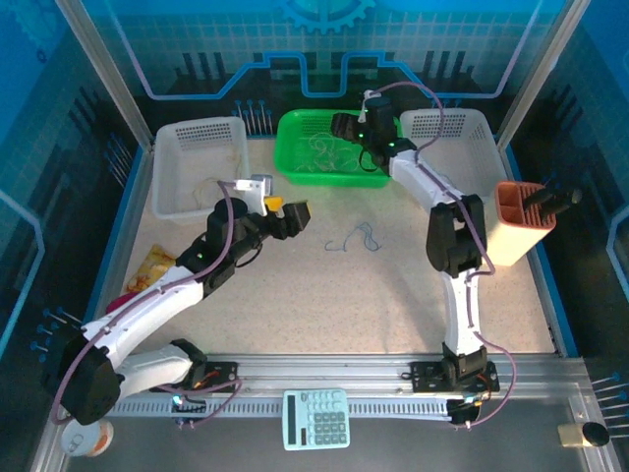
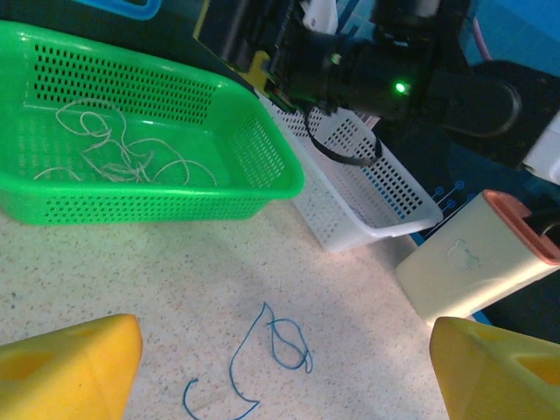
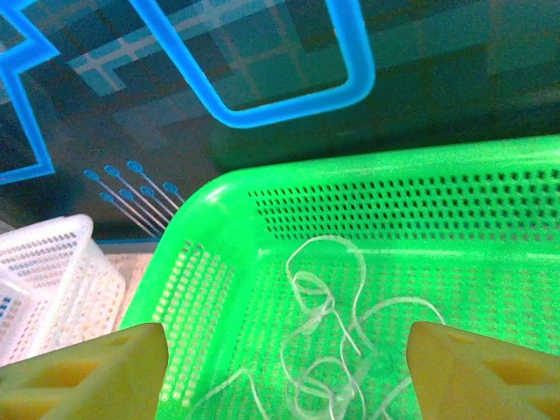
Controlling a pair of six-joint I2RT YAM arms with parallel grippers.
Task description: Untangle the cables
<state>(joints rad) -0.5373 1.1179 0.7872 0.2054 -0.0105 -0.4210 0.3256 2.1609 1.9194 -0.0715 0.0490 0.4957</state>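
first, top external view: green basket (image 1: 324, 180) sits at the far side of the table. whitish cables (image 1: 329, 149) lie inside it in loose curls. blue cable (image 1: 356, 239) lies on the speckled table, on the near side of the green basket, well apart from it, in a small loopy squiggle. right gripper (image 1: 344, 128) hangs over the green basket, above its right half. left gripper (image 1: 295, 216) is off the basket's near left corner, above the table. jaw gap too small to judge for either from here. one white basket (image 1: 162, 167) stands left of the green basket, another (image 1: 447, 123) just right of it.

left wrist view: left gripper (image 2: 284, 350) spread wide, yellow fingers (image 2: 70, 367) far apart at the frame's lower corners, nothing between them. blue cable (image 2: 262, 359) lies flat on the table on the near side of the green basket (image 2: 131, 206), touching neither finger. whitish cables (image 2: 122, 157) rest on the basket floor.

right wrist view: right gripper (image 3: 287, 350) spread wide, yellow fingers (image 3: 87, 372) apart, holding nothing. it looks down into the green basket (image 3: 210, 289). whitish cables (image 3: 332, 324) lie curled on the basket floor below the open gap, clear of both fingers.
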